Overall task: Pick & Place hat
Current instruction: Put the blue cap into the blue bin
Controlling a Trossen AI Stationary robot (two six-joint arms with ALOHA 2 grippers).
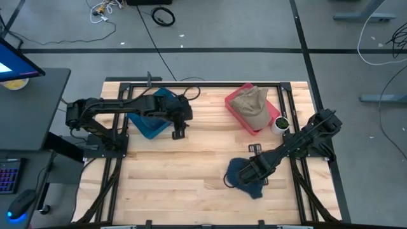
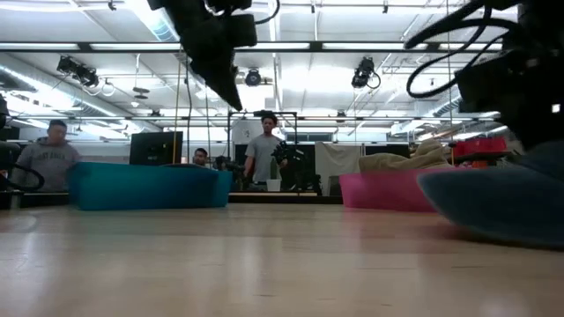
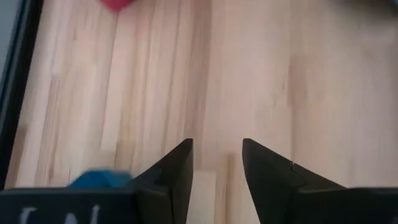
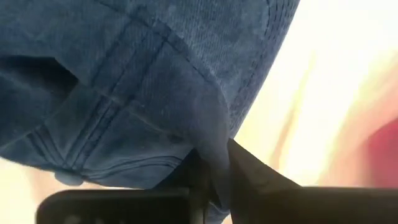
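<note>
- Already the right claw (image 1: 249, 175) is pinching the blue denim cap (image 1: 245, 173), low on the desk (image 1: 184, 178) near the front; placing is left.
- Soft, stitched and crumpled, the cap sags from its pinched fold.
- Left claw (image 1: 179, 133) hangs slightly spread beside the teal bin (image 1: 147, 124), holding nothing.
- A tan cap (image 1: 250, 105) already sits in the pink bin (image 1: 236, 115).

Two hats (image 1: 249, 105) (image 1: 245, 173), two bins (image 1: 270, 121) (image 1: 147, 125)
</note>
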